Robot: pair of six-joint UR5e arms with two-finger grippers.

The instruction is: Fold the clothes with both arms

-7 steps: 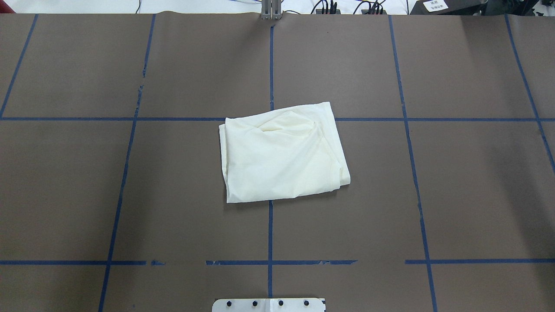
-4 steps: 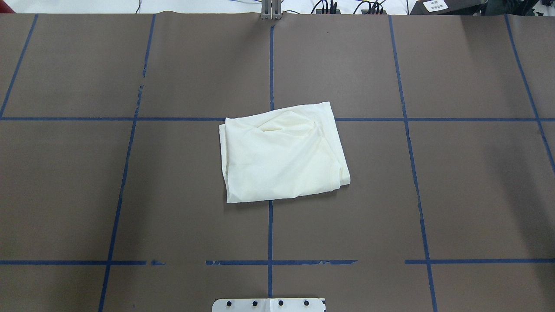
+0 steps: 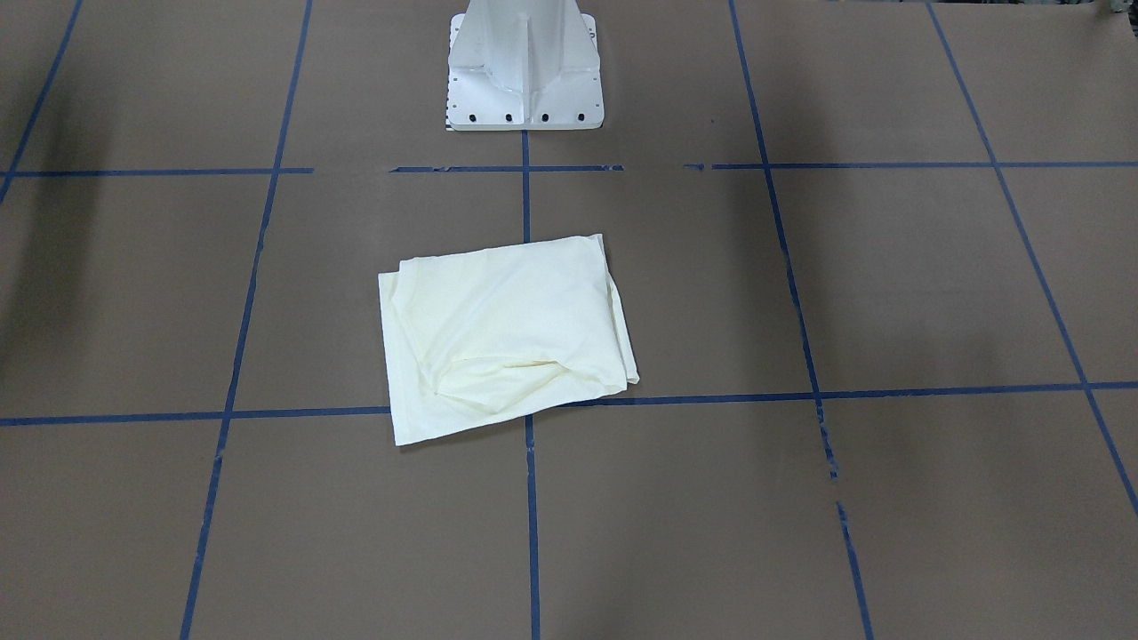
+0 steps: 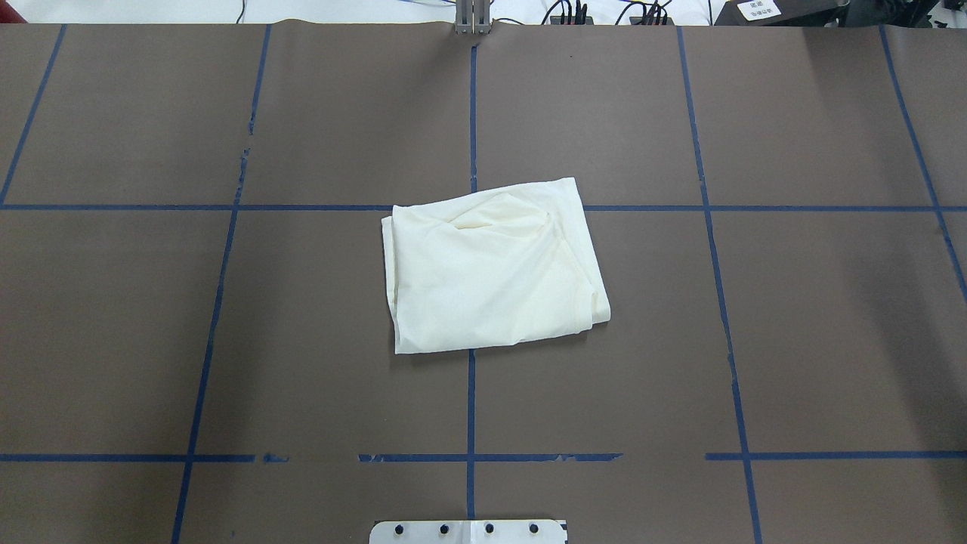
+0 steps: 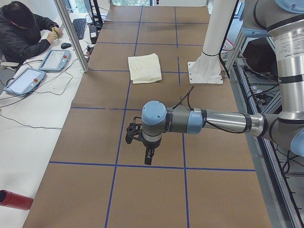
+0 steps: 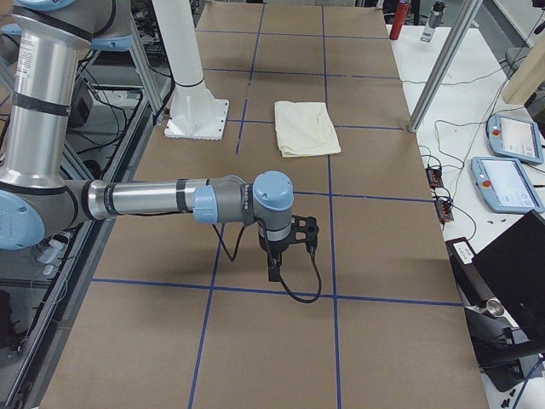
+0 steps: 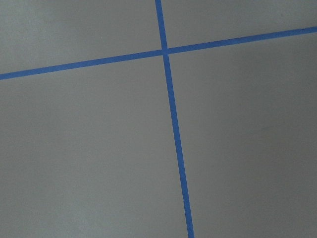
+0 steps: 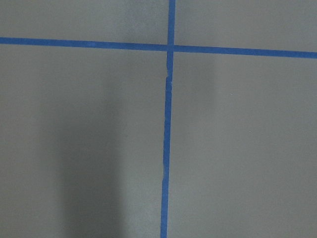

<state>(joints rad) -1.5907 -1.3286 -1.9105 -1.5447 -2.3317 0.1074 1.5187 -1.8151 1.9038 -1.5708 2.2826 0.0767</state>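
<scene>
Near the table's [image 4: 793, 340] centre lies the folded shirt [image 4: 491, 268]. The left gripper [image 5: 148, 157] and right gripper [image 6: 272, 269] hang well away, seemingly off the surface. I cannot tell their fingers' state.

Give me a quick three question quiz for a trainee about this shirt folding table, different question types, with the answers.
1. True or false: the shirt lies spread flat with its sleeves out.
2. Its visible side shows: A a cat print, B plain cream, C red lettering.
3. Fill in: the left gripper and right gripper hang over the bare ___, away from the shirt.
Key: 1 false, it is folded; 2 B; 3 table.
</scene>
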